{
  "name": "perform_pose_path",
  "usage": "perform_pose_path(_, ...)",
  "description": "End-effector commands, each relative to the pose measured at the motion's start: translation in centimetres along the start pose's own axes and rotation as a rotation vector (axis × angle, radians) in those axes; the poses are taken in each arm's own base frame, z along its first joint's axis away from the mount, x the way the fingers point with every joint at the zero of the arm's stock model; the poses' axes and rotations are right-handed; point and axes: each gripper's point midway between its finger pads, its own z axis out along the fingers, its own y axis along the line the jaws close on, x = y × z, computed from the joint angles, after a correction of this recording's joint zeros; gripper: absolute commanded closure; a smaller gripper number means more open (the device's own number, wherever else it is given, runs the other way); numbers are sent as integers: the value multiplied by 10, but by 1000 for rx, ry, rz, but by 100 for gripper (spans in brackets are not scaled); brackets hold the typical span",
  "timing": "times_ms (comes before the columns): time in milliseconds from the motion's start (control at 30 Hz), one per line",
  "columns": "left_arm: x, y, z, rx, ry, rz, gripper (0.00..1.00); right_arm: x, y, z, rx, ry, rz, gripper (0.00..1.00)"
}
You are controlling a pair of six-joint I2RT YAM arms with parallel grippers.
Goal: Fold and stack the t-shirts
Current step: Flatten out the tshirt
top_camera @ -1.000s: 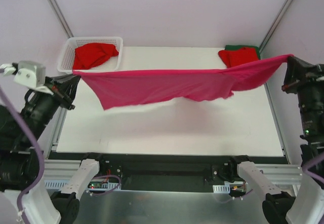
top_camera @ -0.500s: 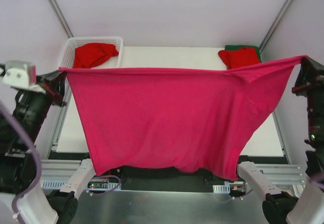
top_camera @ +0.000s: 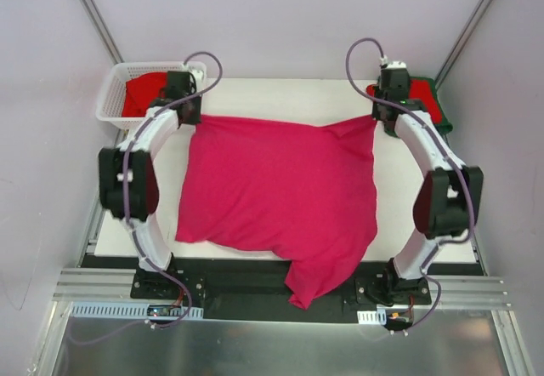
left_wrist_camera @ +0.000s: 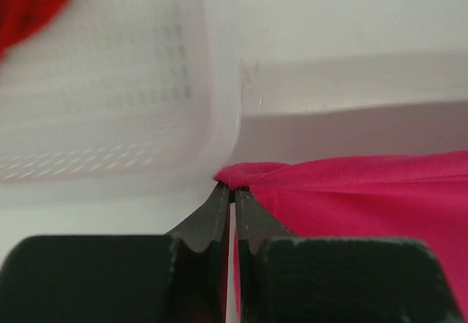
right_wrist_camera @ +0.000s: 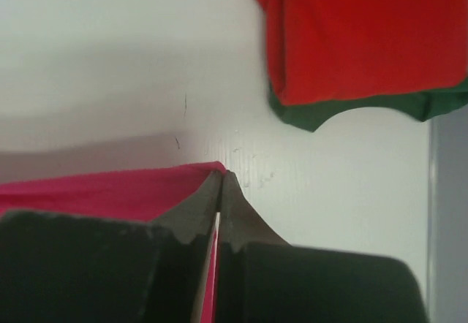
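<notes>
A magenta-pink t-shirt [top_camera: 280, 189] is being lowered, spread out, over the middle of the white table [top_camera: 255, 95]. One lower corner of it hangs over the near edge. My left gripper [top_camera: 195, 119] is shut on its far left corner [left_wrist_camera: 252, 173], right beside the basket. My right gripper [top_camera: 376, 119] is shut on its far right corner [right_wrist_camera: 205, 171]. A folded red t-shirt [right_wrist_camera: 351, 31] rests on a dark green t-shirt [right_wrist_camera: 409, 105] at the back right, close to the right gripper. Another red t-shirt [top_camera: 144, 94] lies crumpled in the basket.
A white lattice basket [top_camera: 109, 97] stands at the table's back left corner, its wall [left_wrist_camera: 146, 82] just ahead of the left fingers. Both arms arch forward along the shirt's left and right sides. Pale walls enclose the table on three sides.
The pink shirt was held stretched in the air between the raised arms. Both arms have swung forward and down, and the shirt is now being lowered over the table.
</notes>
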Motion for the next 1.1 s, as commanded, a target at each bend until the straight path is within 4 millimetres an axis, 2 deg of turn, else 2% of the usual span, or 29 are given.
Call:
perform_pose_path(0,-20,6,56,-77,-27,7,100,-44,6,23,2,-115,89,99)
perform_pose_path(33,-21,6,62,-76,-27,14,100,-51,7,27,1,-125,88,99)
perform_pose_path(67,-32,6,65,-78,-46,18,100,-44,11,39,4,-101,77,99)
perform_pose_path(133,-29,8,76,-85,-33,32,100,-44,13,46,2,-93,65,99)
perform_pose_path(167,-36,10,77,-92,-47,37,100,-47,13,48,4,-97,63,99)
perform_pose_path(333,-31,13,91,-107,-28,64,100,-41,18,58,-8,-77,59,99)
perform_pose_path(500,-28,12,89,-102,-24,60,100,-34,21,62,-18,-58,59,99)
perform_pose_path(533,-27,12,89,-102,-24,60,100,-33,21,63,-18,-53,60,98)
perform_pose_path(567,-25,11,89,-100,-20,60,100,-31,21,63,-19,-50,59,92)
perform_pose_path(600,-26,11,89,-100,-22,59,97,-30,22,62,-21,-47,57,78)
perform_pose_path(633,-25,11,89,-96,-19,59,82,-31,23,62,-25,-50,61,70)
perform_pose_path(667,-23,9,89,-90,-16,56,71,-29,23,62,-28,-46,62,61)
perform_pose_path(700,-24,9,88,-90,-21,51,53,-30,24,62,-34,-48,60,49)
perform_pose_path(733,-23,10,87,-95,-18,48,12,-31,24,60,-33,-52,63,45)
perform_pose_path(767,-23,11,86,-104,-19,44,5,-31,24,60,-33,-51,63,41)
perform_pose_path(800,-25,11,83,-106,-25,42,1,-32,22,59,-30,-52,63,35)
perform_pose_path(900,-28,10,76,-108,-36,46,1,-36,21,54,-26,-64,65,27)
perform_pose_path(967,-28,9,71,-112,-37,47,1,-36,19,50,-26,-70,67,26)
perform_pose_path(1033,-34,8,58,-116,-57,46,1,-44,16,37,-28,-95,77,26)
perform_pose_path(1067,-37,7,53,-114,-67,47,1,-41,14,34,-25,-91,77,26)
